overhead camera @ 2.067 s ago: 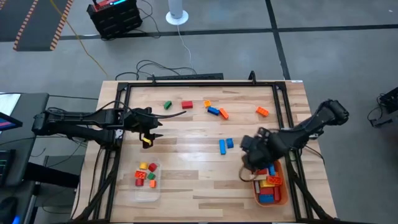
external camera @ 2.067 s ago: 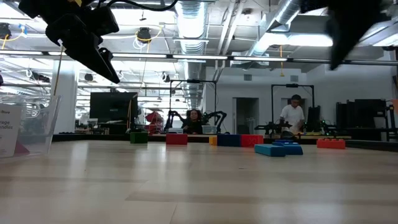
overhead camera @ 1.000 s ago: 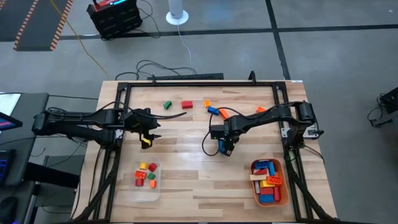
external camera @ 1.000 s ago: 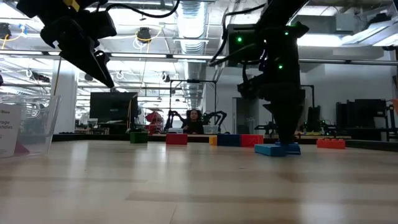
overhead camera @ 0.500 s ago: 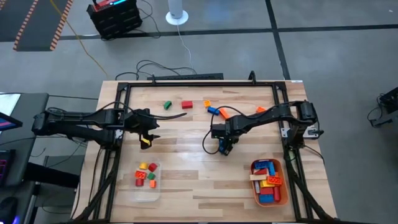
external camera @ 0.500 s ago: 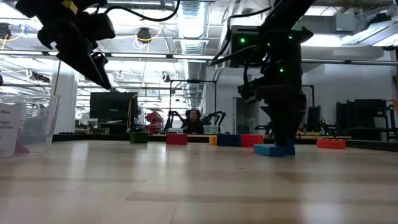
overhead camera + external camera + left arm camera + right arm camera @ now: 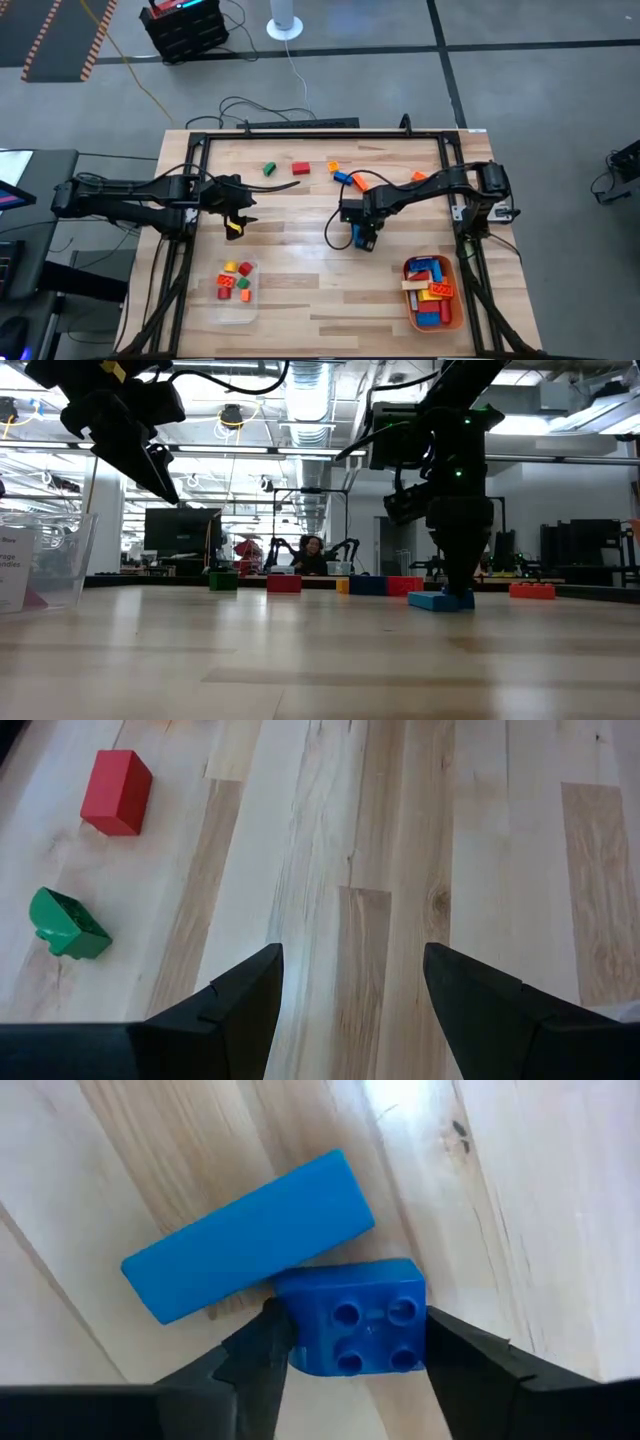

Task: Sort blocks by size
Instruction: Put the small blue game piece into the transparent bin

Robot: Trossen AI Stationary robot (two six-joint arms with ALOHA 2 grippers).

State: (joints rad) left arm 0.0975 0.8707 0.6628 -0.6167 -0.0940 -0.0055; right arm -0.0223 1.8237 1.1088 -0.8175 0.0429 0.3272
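Observation:
My right gripper (image 7: pixel 363 236) is down at the table's middle, part open around a small blue four-stud block (image 7: pixel 355 1330). A long blue bar (image 7: pixel 245 1250) lies flat on the wood against that block and also shows in the low view (image 7: pixel 430 601). My left gripper (image 7: pixel 237 218) hangs open and empty, high over the table's left part (image 7: pixel 150 460). Below it a red block (image 7: pixel 116 791) and a green block (image 7: pixel 68 924) lie on the wood. More loose blocks lie near the far edge: orange (image 7: pixel 421 179), orange (image 7: pixel 360 183) and blue (image 7: pixel 343 178). My right gripper has the small blue block between its two fingers, one by each of two opposite side walls (image 7: pixel 287 1330). The fingers come from above, pointing down. The block sits studs up on the wood, beside the long blue bar.
A clear plastic tray (image 7: pixel 236 300) with several short blocks stands near the front left. An orange tray (image 7: pixel 455 312) with several long blocks stands near the front right. Black frame rails (image 7: pixel 320 135) run round the table. People show in the room behind (image 7: pixel 468 545).
About two seconds ago my right gripper was over the orange tray. It has since gone toward the table's left and far side, to the two blue blocks, and has stayed low over them for the last second. My left arm has kept still.

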